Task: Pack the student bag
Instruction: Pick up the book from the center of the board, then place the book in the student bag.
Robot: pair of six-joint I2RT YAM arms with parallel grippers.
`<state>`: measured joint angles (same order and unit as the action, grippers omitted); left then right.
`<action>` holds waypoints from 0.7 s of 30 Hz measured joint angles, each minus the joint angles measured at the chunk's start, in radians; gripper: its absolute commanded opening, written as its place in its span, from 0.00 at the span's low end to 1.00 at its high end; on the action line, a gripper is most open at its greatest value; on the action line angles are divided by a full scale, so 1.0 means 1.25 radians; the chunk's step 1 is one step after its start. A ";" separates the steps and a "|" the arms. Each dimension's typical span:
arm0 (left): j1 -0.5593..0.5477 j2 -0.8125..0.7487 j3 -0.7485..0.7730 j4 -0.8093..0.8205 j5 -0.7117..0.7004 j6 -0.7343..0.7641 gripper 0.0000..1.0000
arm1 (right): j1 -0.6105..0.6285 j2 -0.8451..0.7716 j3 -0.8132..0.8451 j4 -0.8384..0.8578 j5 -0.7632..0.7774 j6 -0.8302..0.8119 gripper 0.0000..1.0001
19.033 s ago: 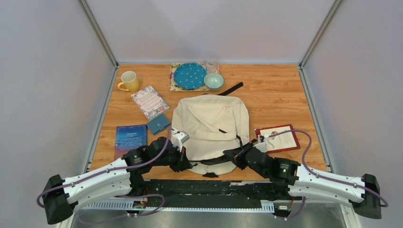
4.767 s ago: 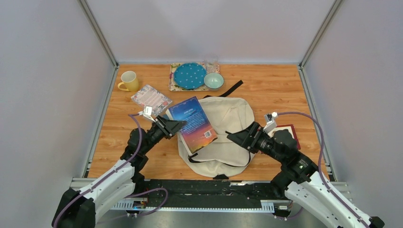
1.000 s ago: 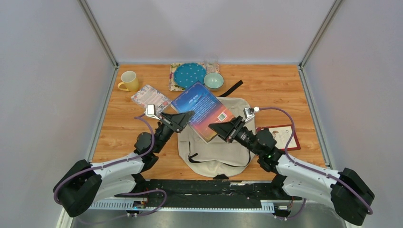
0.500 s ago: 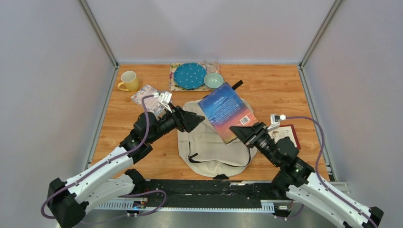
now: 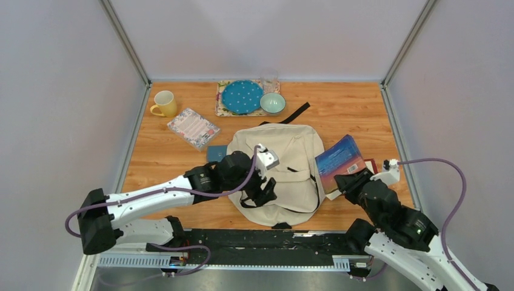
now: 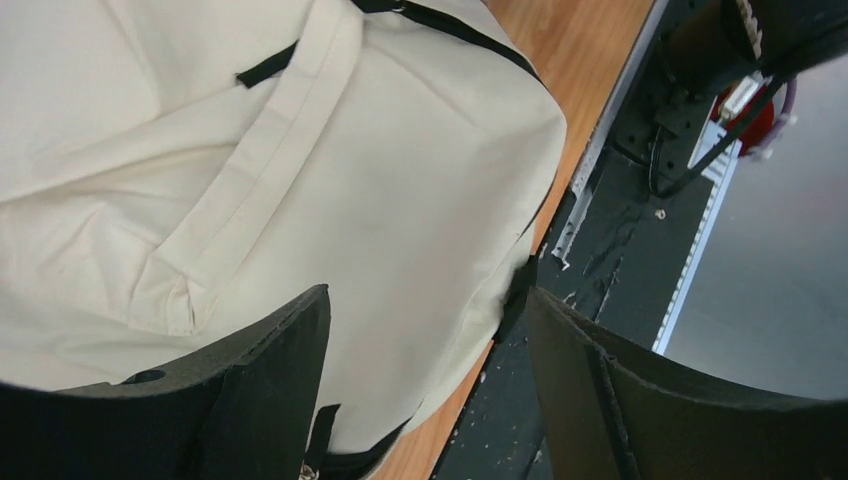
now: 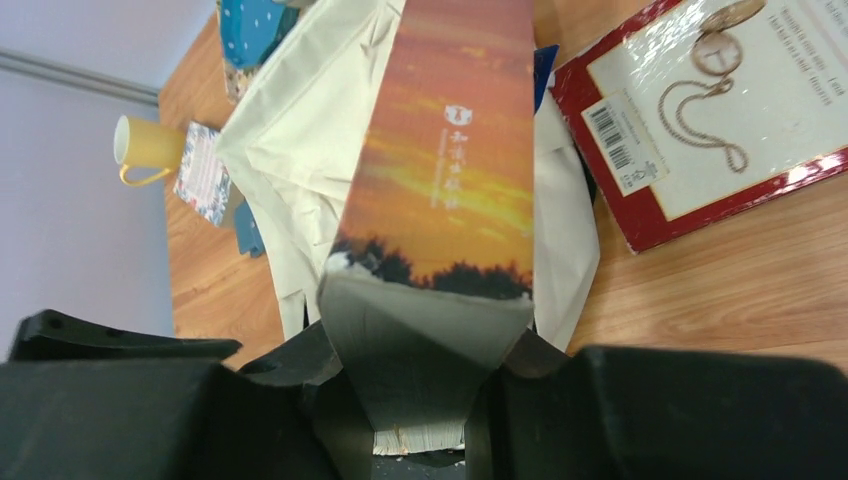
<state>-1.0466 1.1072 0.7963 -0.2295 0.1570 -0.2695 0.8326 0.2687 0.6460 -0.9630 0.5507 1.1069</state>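
The student bag (image 5: 282, 159) lies flat in the middle of the table, cream with black straps. My left gripper (image 5: 264, 193) hovers open over its near left part. In the left wrist view its fingers (image 6: 268, 372) stand wide apart above the cream fabric of the student bag (image 6: 330, 190), with nothing between them. My right gripper (image 5: 350, 180) is shut on a blue and orange book (image 5: 339, 161), held tilted at the bag's right edge. Seen from the right wrist, the book (image 7: 450, 170) rises out of the gripper (image 7: 432, 400) on its page edge.
A red-framed booklet (image 5: 372, 165) lies under the held book, also seen from the right wrist as a booklet (image 7: 720, 130). At the back stand a yellow mug (image 5: 163, 103), floral notebook (image 5: 193, 128), dotted plate (image 5: 242, 96), bowl (image 5: 273, 102) and glass (image 5: 269, 79). A small blue pouch (image 5: 216, 152) lies left of the bag.
My left gripper let go of the book, opened and swung over the bag's near part. My right gripper carried the book alone to the bag's right side.
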 measured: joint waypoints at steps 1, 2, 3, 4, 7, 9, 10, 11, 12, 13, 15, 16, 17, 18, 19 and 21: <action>-0.016 0.022 0.016 -0.006 -0.003 0.018 0.79 | 0.000 -0.009 0.017 -0.020 0.013 -0.001 0.00; -0.035 0.044 0.034 -0.015 -0.007 0.037 0.79 | 0.000 -0.015 0.028 -0.031 0.022 -0.001 0.00; -0.052 0.065 0.052 -0.016 -0.008 0.056 0.79 | 0.000 -0.026 0.040 -0.046 0.034 -0.001 0.00; -0.063 0.082 0.063 -0.017 -0.008 0.070 0.79 | 0.000 -0.037 0.050 -0.060 0.045 -0.001 0.00; -0.085 0.129 0.085 -0.018 0.001 0.103 0.79 | 0.000 -0.068 0.062 -0.089 0.063 -0.001 0.00; -0.094 0.158 0.095 -0.021 0.008 0.117 0.79 | 0.000 -0.079 0.068 -0.109 0.068 0.000 0.00; -0.098 0.183 0.107 -0.030 0.011 0.128 0.79 | 0.000 -0.081 0.071 -0.119 0.068 0.001 0.00; -0.102 0.191 0.110 -0.030 0.012 0.132 0.78 | 0.000 -0.081 0.074 -0.130 0.069 0.002 0.00; -0.107 0.204 0.116 -0.036 0.011 0.138 0.78 | 0.000 -0.081 0.077 -0.138 0.069 0.002 0.00; -0.114 0.217 0.124 -0.041 0.009 0.146 0.76 | 0.000 -0.081 0.078 -0.145 0.069 0.002 0.00; -0.129 0.247 0.143 -0.052 0.005 0.162 0.72 | 0.000 -0.081 0.082 -0.157 0.068 0.002 0.00; -0.137 0.266 0.156 -0.061 0.003 0.169 0.69 | 0.000 -0.081 0.083 -0.163 0.068 0.002 0.00; -0.143 0.284 0.168 -0.067 0.002 0.176 0.64 | 0.000 -0.081 0.083 -0.168 0.068 0.003 0.00; -0.145 0.298 0.178 -0.073 0.001 0.180 0.61 | 0.000 -0.081 0.083 -0.169 0.067 0.003 0.00; -0.147 0.312 0.189 -0.082 0.000 0.182 0.58 | 0.000 -0.081 0.083 -0.169 0.067 0.003 0.00; -0.151 0.345 0.215 -0.100 -0.001 0.190 0.56 | 0.000 -0.081 0.083 -0.169 0.063 0.005 0.00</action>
<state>-1.2354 1.5387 1.0645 -0.3550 0.1558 -0.0326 0.8326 0.1669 0.7502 -1.1748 0.6296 1.1130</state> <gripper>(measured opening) 0.595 0.319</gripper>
